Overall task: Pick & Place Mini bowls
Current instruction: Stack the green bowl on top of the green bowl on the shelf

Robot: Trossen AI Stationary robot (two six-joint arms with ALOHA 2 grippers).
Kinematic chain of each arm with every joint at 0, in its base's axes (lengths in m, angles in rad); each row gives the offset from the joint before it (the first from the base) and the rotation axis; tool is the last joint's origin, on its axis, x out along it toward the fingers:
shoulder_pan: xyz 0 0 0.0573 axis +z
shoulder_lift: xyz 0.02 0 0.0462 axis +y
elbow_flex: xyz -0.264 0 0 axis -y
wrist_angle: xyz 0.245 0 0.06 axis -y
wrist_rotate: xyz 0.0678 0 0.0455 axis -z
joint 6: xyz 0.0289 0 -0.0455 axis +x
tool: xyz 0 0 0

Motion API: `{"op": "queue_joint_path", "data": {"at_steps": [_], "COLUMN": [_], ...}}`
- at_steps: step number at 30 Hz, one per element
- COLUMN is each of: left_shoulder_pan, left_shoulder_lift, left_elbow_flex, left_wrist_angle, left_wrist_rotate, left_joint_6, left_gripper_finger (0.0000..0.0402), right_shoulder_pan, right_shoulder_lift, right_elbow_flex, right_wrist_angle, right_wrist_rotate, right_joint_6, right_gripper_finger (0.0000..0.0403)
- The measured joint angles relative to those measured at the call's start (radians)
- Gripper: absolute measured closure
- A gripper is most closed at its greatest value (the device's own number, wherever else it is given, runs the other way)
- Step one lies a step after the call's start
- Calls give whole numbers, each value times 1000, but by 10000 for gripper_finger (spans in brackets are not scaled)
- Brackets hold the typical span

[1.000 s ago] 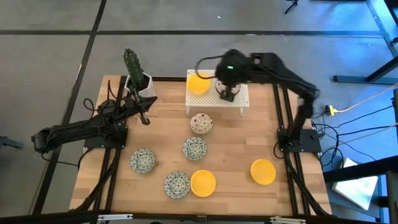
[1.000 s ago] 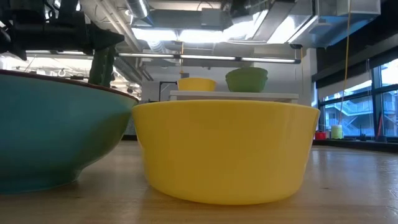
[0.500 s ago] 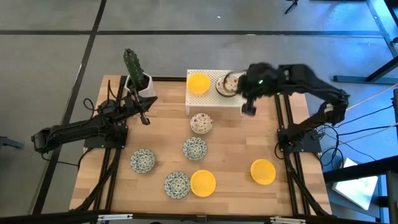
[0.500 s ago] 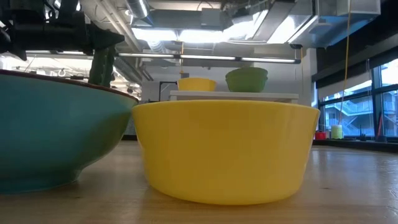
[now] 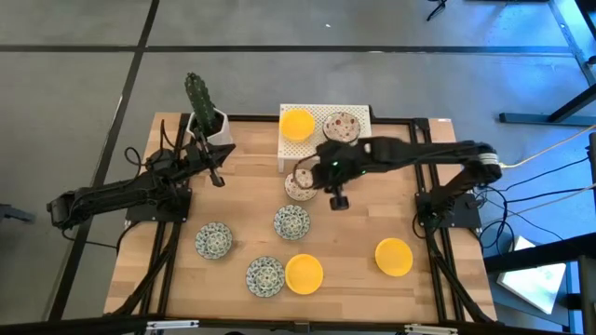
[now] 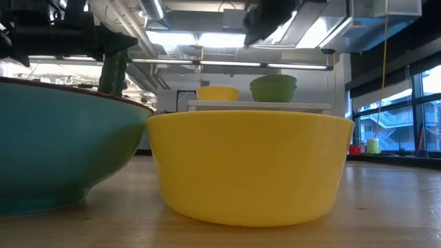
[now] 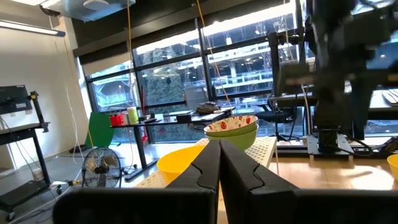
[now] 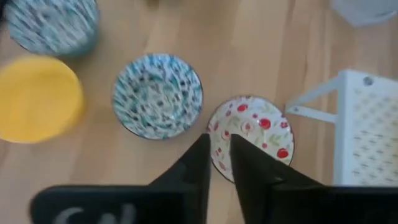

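The right gripper (image 5: 337, 199) has left the white rack (image 5: 365, 149) and now hangs over the floral bowl (image 5: 300, 184) on the table, fingers (image 8: 198, 163) narrowly parted, empty. 3 bowls sit on the rack. The left gripper (image 5: 218, 179) waits closed near the cactus pot (image 5: 211, 124).

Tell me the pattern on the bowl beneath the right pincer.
Cream with red flowers and small green leaves; the floral bowl shows best in the right wrist view.

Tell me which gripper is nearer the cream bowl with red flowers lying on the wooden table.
Right. The right gripper hovers beside the cream floral bowl, which shows in its wrist view just past its fingertips. The left gripper rests well away, by the cactus pot.
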Motion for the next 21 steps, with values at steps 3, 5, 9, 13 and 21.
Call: {"op": "queue_joint_path", "data": {"at_steps": [3,5,9,13,21], "left_shoulder_pan": [0,0,0,0,0], "left_shoulder_lift": [0,0,0,0,0], "left_elbow_flex": [0,0,0,0,0], "left_wrist_angle": [0,0,0,-1,-1], "left_wrist_rotate": [0,0,0,0,0], "left_joint_6": [0,0,0,0,0], "left_gripper_finger": [398,395,395,399,394], "right_shoulder_pan": [16,29,48,49,52], "right_shoulder_lift": [69,119,199,255,331], "right_elbow_flex": [0,0,0,0,0], "right_wrist_angle": [-2,-2,-22,-43,-37], "right_wrist_rotate": [14,17,13,15,125], "right_joint_6": [-36,-64,-113,-146,-199], "right_gripper_finger": [294,262,206,177,179]}}
